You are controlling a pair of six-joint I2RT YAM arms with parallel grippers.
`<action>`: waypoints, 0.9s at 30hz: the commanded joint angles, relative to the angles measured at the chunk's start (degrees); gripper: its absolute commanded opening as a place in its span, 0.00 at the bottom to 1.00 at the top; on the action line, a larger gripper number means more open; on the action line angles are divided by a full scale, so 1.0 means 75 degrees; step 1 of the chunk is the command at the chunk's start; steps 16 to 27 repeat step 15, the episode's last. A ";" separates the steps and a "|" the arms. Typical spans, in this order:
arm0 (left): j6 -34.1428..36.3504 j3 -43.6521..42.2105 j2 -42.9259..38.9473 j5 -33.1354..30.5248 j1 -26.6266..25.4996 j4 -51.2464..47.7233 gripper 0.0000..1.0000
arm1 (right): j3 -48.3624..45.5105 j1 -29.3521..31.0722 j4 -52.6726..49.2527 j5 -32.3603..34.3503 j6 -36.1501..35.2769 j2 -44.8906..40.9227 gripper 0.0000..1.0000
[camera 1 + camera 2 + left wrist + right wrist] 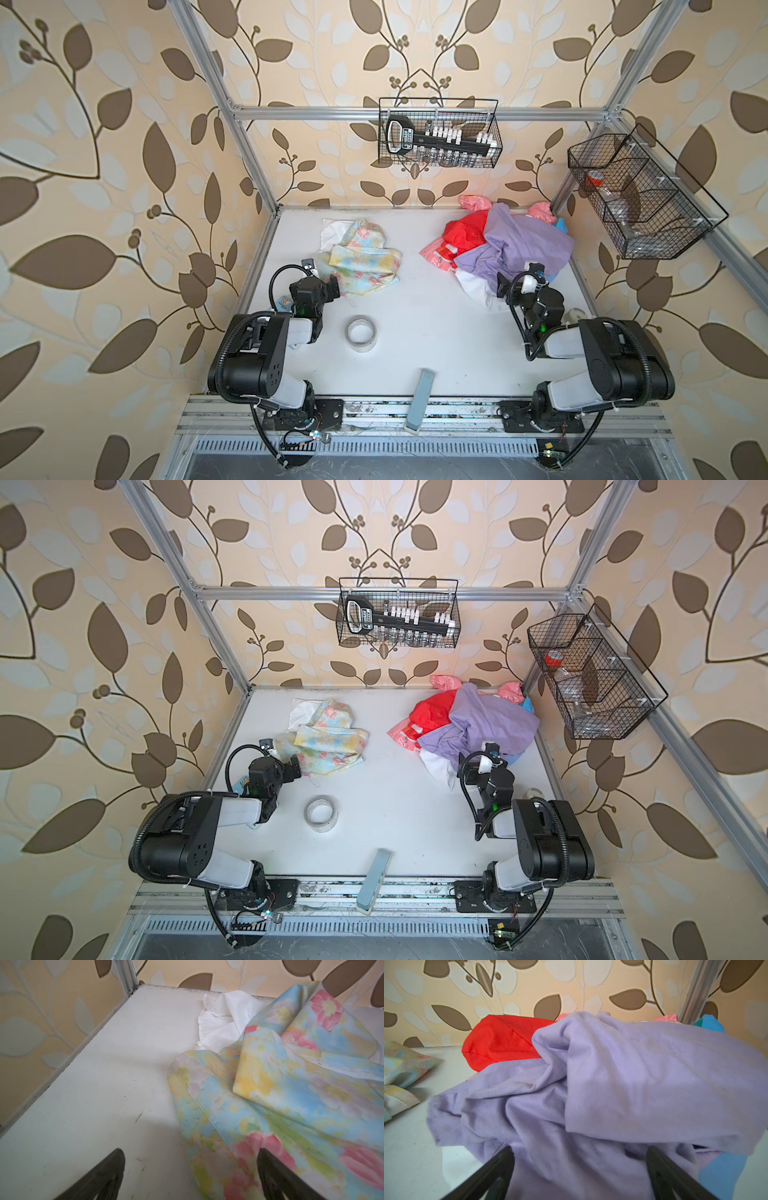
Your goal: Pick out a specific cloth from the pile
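Well away from the pile (519, 245), the cloth (361, 262) lies crumpled on the table (424, 316). Thin, soft and light, it'll drape and slip, so I'd pinch its stitched hem (197, 1101). My left pincer (190, 1152) stands apart, one finger (276, 1174) over that hem, nothing gripped. My right pincer (579, 1150) gapes over the pile's lavender sheet (612, 1084).

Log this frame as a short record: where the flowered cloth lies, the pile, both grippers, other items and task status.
target: flowered cloth, crumpled on the table, apart from the pile
pile: back right corner, lavender cloth on top
left gripper: open, at the flowered cloth's edge, not gripping
right gripper: open, at the lavender cloth, holding nothing
other items: tape roll; grey bar at the front edge
status: flowered cloth lies clear of the pile
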 commanded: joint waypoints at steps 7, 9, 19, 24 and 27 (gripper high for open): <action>-0.0080 0.0099 -0.0026 0.0145 -0.0003 0.0053 0.99 | 0.0151 0.0005 0.0029 -0.0102 -0.0065 0.0044 1.00; -0.0080 0.0100 -0.0026 0.0145 -0.0008 0.0053 0.99 | 0.0170 0.0026 0.0018 -0.0063 -0.0080 0.0056 0.99; -0.0080 0.0111 -0.0024 0.0145 0.0000 0.0043 0.99 | 0.0193 0.0061 -0.0023 0.0013 -0.0090 0.0068 1.00; -0.0080 0.0111 -0.0024 0.0145 0.0000 0.0043 0.99 | 0.0193 0.0061 -0.0023 0.0013 -0.0090 0.0068 1.00; -0.0080 0.0111 -0.0024 0.0145 0.0000 0.0043 0.99 | 0.0193 0.0061 -0.0023 0.0013 -0.0090 0.0068 1.00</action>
